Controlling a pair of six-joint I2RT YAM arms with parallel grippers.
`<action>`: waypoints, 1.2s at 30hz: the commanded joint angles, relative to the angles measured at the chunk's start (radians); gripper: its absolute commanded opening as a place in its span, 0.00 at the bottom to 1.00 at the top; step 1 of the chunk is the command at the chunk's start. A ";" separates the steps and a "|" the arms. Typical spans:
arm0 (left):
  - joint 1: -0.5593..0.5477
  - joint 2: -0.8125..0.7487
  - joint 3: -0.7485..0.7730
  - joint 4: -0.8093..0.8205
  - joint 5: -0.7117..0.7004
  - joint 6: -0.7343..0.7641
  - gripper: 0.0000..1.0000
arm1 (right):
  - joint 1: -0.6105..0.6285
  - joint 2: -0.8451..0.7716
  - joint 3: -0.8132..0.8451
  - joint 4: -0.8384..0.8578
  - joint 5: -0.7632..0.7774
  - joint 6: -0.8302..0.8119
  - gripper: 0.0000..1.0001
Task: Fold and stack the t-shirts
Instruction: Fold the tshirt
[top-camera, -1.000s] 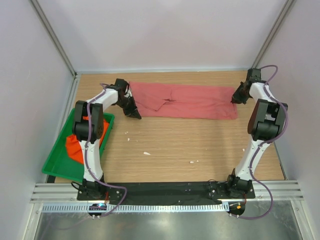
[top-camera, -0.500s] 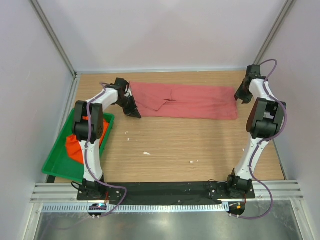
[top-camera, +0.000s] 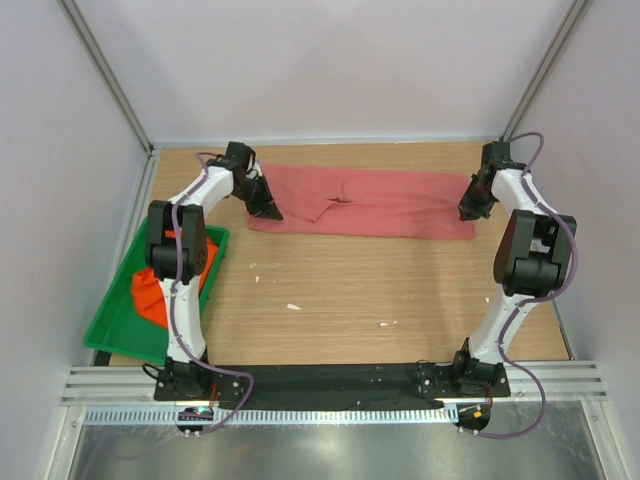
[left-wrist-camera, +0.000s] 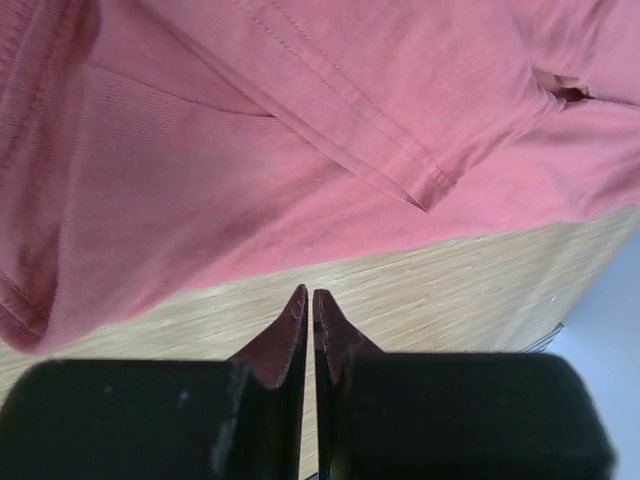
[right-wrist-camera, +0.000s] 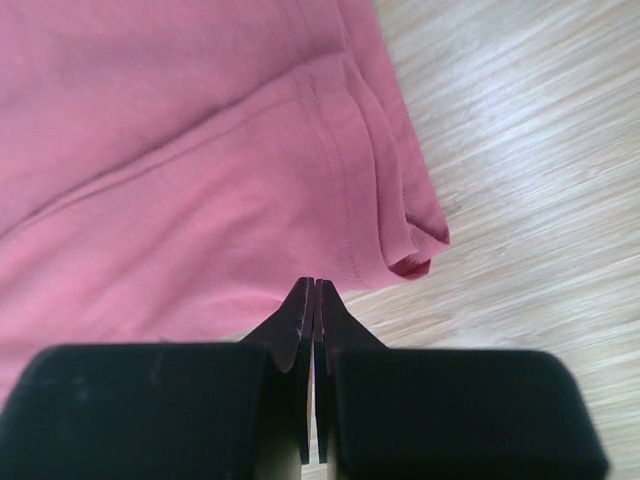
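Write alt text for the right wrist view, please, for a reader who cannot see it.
The right gripper, black fingers pressed shut, points at the hemmed edge of a folded pink t-shirt filling the upper left. Bare wooden table shows on the right.

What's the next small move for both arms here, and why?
Probably open both grippers. The left gripper and right gripper are shut on nothing, tips at the near edge of the pink shirt, one at each end of the long strip it lies in. Open jaws come first if they are to pinch those ends for another fold.
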 joint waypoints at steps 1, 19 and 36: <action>0.013 0.016 0.029 -0.013 0.024 -0.005 0.05 | -0.012 0.001 -0.031 0.071 -0.040 0.009 0.01; 0.027 -0.030 -0.028 -0.024 0.015 0.029 0.04 | -0.058 0.026 -0.132 0.065 0.158 -0.025 0.01; 0.047 0.054 0.138 -0.036 -0.043 -0.022 0.04 | -0.027 0.009 -0.127 0.084 0.056 0.013 0.06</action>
